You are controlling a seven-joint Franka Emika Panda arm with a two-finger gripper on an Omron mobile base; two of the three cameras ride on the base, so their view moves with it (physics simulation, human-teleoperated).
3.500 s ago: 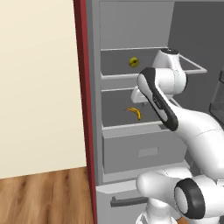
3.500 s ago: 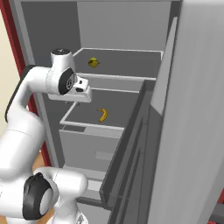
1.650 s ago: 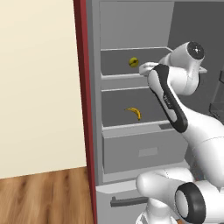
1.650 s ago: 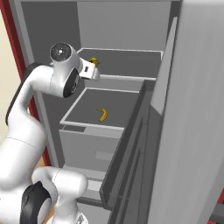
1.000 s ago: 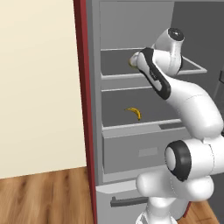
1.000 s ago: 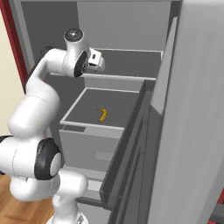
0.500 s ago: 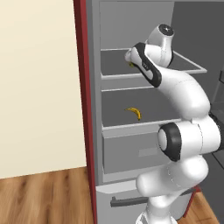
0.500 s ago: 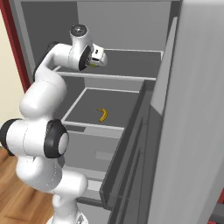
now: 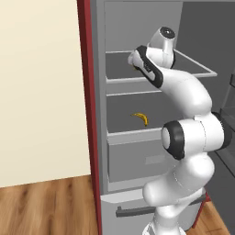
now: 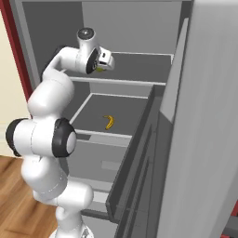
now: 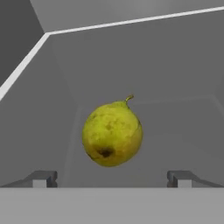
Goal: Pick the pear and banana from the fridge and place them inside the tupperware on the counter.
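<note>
Jaws of the white arm's gripper (image 11: 111, 178) stand wide open around the small yellow-green pear (image 11: 112, 134) on the tall grey fridge's (image 9: 137, 98) upper shelf, fruit at twelve o'clock. Closing off-centre could roll the round pear rearward; the curved yellow banana (image 9: 141, 118) waits below.

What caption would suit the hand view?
Open claw lined up on the pear on a fridge shelf.
</note>
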